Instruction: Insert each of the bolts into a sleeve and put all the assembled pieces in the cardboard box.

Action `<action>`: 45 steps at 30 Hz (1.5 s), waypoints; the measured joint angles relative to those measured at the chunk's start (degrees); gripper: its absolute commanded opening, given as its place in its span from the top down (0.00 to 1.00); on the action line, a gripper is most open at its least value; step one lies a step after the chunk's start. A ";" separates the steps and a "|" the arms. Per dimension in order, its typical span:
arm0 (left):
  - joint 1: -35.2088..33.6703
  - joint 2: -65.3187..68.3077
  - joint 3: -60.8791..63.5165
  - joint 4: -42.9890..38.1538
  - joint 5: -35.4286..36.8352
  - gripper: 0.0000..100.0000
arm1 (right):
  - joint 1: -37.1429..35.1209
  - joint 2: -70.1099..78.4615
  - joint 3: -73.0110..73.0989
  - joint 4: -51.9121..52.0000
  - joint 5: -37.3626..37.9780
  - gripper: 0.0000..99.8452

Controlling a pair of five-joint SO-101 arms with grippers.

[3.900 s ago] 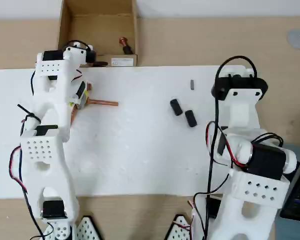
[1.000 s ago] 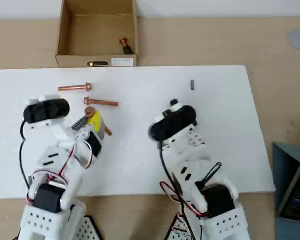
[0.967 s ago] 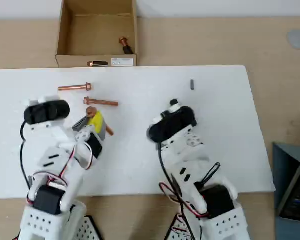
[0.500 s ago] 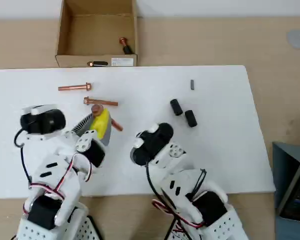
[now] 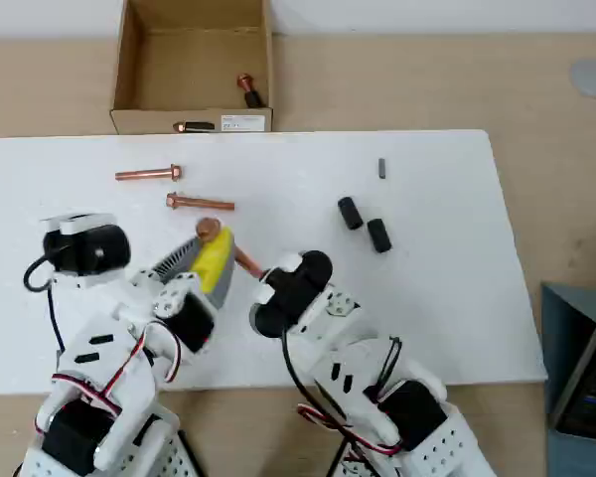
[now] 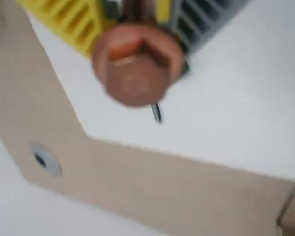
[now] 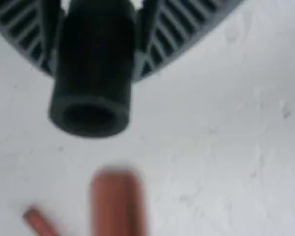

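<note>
Both arms have drawn together in the last half second. The left pincer has slid toward the middle of the white mat, and the right arm has swung in to meet it.

The copper bolt is pinched between the left pincer's yellow and grey fingers, its shank aimed at the right arm. The right pincer is clamped on a black sleeve. The sleeve's open bore faces the bolt's tip, which is near it but not inside.

Two spare sleeves lie just beside each other on the mat, with a small grey pin beyond them. Two loose bolts lie near the mat's far edge.

On the tabletop past the mat stands the cardboard box. It holds one assembled piece by its wall, and another piece lies along its front wall.
</note>
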 measured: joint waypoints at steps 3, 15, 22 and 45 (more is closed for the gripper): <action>0.09 0.00 0.00 0.26 0.00 1.00 | 0.00 0.00 0.00 -1.85 0.00 0.99; -0.88 0.00 0.00 0.44 0.09 1.00 | -1.67 0.00 0.00 -2.37 0.00 0.99; -1.67 -0.09 0.88 -0.09 0.09 1.00 | -1.76 0.00 0.00 -2.37 0.00 0.99; -0.79 -0.09 2.64 -0.53 0.09 1.00 | -1.76 0.00 -1.14 -2.29 2.90 0.99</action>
